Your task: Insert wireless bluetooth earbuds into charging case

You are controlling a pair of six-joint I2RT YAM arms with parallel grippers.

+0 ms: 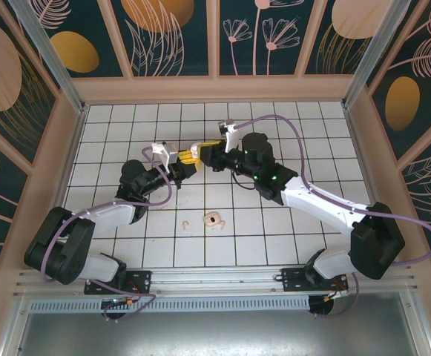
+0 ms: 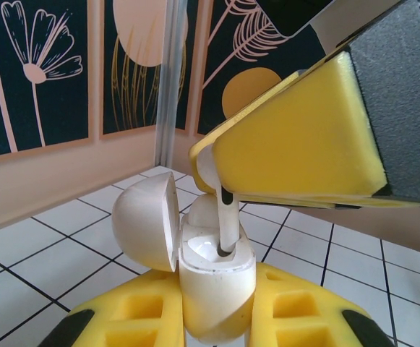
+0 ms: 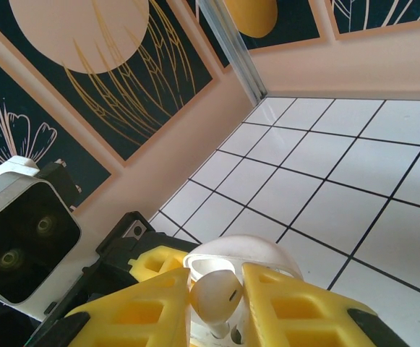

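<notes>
While the left gripper (image 2: 220, 322) has its yellow fingers clamped round the bottom half of the white charging case (image 2: 217, 278), the lid is flipped open and stands off to the left side. Right gripper (image 3: 213, 307) is sitting just above it, jaws pinched shut on one earbud (image 2: 223, 210). From the left wrist view the stem points straight down and its tip is just inside the case's opening, but the bud's head is clearly above the rim, so it's not seated. Both grippers meet nose to nose over the middle of the white tiled table (image 1: 311, 126). Nearer the front, between the two arms and well apart from the grippers, a tiny curved pale piece (image 1: 186, 222) lies on the tiles. Just beside it is a bigger pinkish lump (image 1: 214, 219). Too small for me to say what that one is.
</notes>
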